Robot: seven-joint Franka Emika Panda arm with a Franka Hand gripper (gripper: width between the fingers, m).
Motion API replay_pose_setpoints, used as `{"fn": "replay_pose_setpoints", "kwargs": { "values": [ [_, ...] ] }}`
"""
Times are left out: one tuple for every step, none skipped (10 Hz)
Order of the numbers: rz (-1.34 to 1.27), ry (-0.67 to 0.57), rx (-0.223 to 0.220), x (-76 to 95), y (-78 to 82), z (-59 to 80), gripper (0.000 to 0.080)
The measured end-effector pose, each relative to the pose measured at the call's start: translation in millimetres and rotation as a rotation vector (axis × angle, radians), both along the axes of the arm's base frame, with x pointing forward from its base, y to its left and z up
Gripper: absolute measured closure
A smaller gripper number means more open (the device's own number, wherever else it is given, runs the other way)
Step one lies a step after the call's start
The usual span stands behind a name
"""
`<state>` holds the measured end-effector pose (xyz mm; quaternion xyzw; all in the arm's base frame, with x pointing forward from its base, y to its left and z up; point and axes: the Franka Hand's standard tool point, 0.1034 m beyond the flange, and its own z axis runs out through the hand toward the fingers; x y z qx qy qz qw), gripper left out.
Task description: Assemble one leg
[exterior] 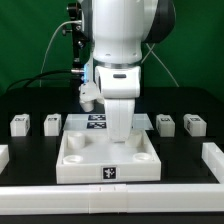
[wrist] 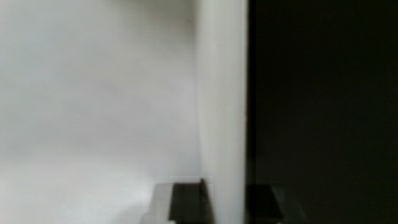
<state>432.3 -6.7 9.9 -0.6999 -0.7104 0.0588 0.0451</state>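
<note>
While the legs stand to the left and right of the panel (exterior: 75,160), the gripper (exterior: 120,136) hangs low over that panel. Its claw is about a quarter open. A shoved panel could knock a leg.

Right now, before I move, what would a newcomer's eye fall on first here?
The big white arm fills the middle of the exterior view, its lower end over the square panel with round corner sockets. Four small tagged legs sit on the black table, two at the exterior view's left of the panel and two at its right. The wrist view is only a blur of white beside black.
</note>
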Motion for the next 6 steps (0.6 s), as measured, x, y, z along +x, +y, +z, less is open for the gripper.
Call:
{"fn": "replay_pose_setpoints", "kwargs": {
  "values": [
    [0.000,-0.010,0.001,2.4,0.2,1.1,0.0727],
    [0.000,-0.013,0.001,3.1,0.3,1.2,0.0727],
    [0.000,-0.016,0.002,3.6,0.3,1.3,0.0727],
    [0.000,-0.016,0.002,3.7,0.3,1.4,0.0727],
    [0.000,-0.017,0.002,3.8,0.3,1.4,0.0727],
    [0.000,-0.017,0.002,3.9,0.3,1.4,0.0727]
  ]
}}
